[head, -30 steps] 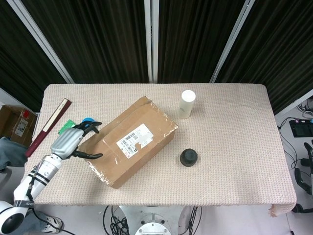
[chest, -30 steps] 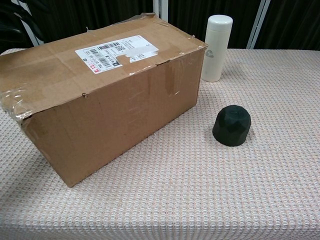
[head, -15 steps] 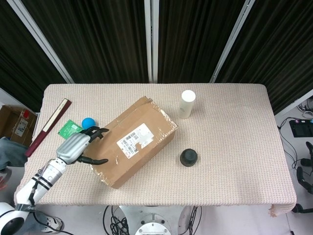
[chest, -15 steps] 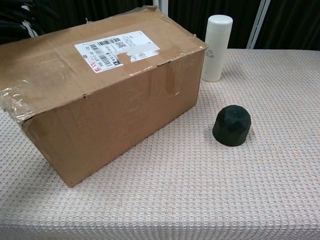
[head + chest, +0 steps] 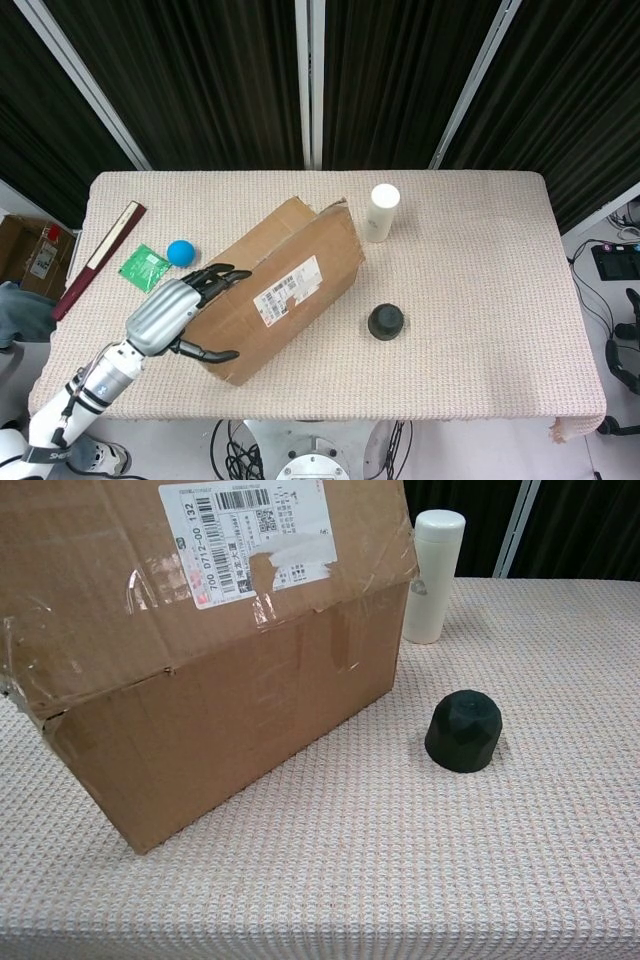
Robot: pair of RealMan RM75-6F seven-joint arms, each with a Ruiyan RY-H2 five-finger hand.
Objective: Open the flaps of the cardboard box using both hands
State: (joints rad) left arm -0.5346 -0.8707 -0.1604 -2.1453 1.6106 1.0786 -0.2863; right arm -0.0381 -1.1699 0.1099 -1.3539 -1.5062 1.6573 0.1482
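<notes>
The cardboard box [image 5: 300, 250] lies slantwise on the table, filling the left of the chest view [image 5: 230, 710]. Its near top flap [image 5: 285, 295], the one with the white shipping label, is tilted up; in the chest view this flap [image 5: 150, 610] stands steeply above the box front. My left hand [image 5: 180, 312] is at the box's left end, fingers over the flap's edge and thumb below it, holding that end. The hand does not show in the chest view. My right hand shows only at the right edge of the head view.
A white bottle [image 5: 383, 211] [image 5: 434, 575] stands just right of the box's far corner. A black dome-shaped object [image 5: 385, 322] [image 5: 463, 731] sits to the box's right. A blue ball [image 5: 179, 251], a green packet [image 5: 146, 267] and a dark red book [image 5: 100, 258] lie at the left.
My left hand has moved right and up at the box's left end. The labelled flap has swung up from flat to steeply tilted, splitting the top seam.
</notes>
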